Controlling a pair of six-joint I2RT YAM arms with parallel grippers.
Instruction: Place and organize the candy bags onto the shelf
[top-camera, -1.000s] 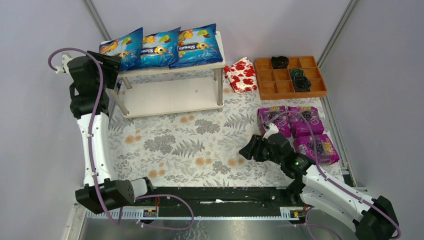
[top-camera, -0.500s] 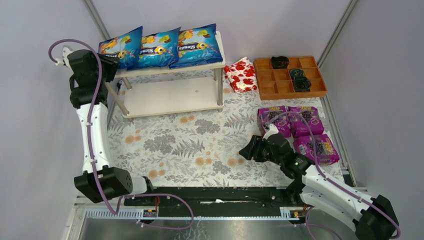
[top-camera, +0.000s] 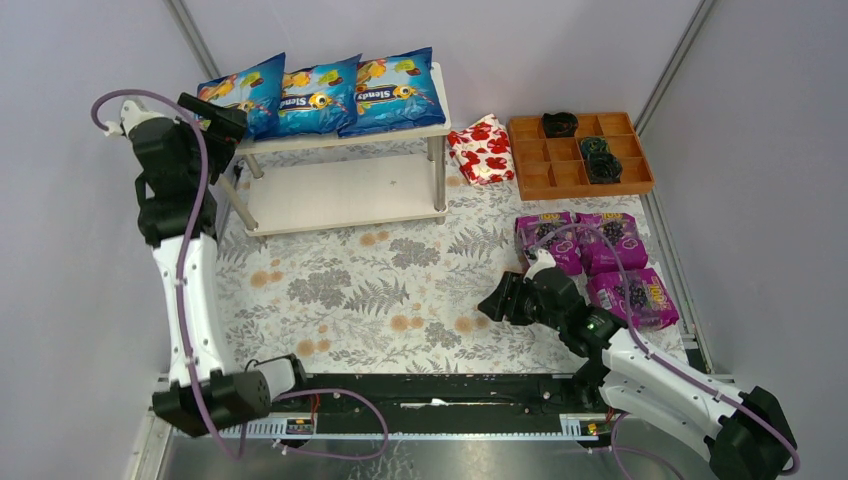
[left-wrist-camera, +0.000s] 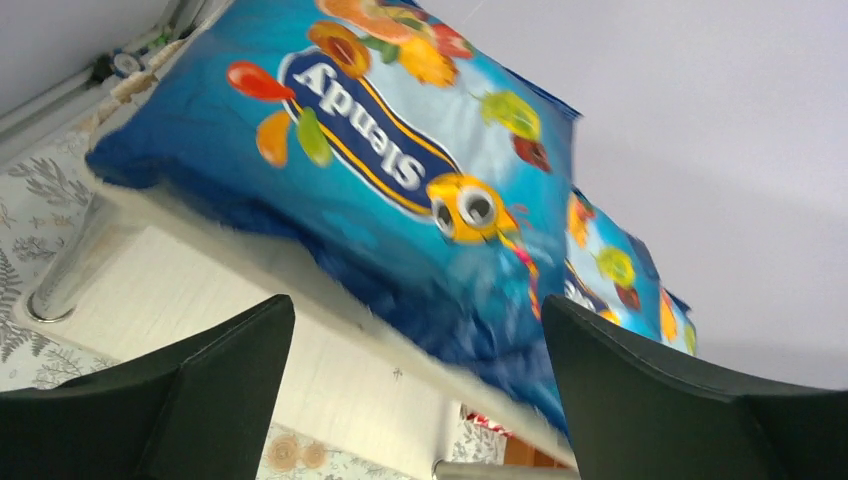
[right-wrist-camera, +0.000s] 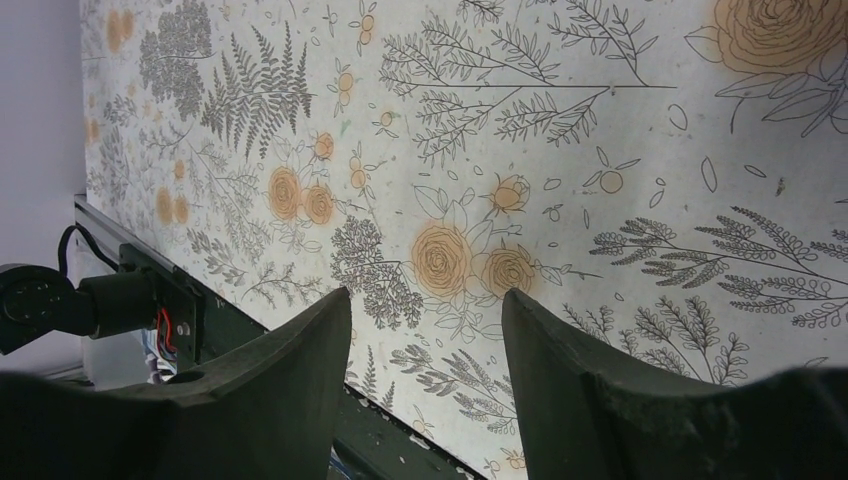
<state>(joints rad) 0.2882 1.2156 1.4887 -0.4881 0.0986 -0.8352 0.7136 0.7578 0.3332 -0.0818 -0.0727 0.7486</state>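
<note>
Three blue bags (top-camera: 318, 97) sit in a row along the top board of the shelf (top-camera: 340, 190), each touching the next, and the end one pokes out past the shelf's left edge. Right at that left end hangs the left gripper (top-camera: 232, 118), jaws spread wide and holding nothing, with the nearest blue bag just beyond its fingers. Off to the shelf's right and nearer the arms, three purple bags (top-camera: 600, 255) lie bunched on the flowered cloth (top-camera: 380, 280). The right gripper (top-camera: 487, 306) hovers low over that cloth beside them, fingers apart and empty. A red floral packet (top-camera: 482, 148) rests just right of the shelf, and a wooden tray (top-camera: 562, 177) lies beyond it.
</note>
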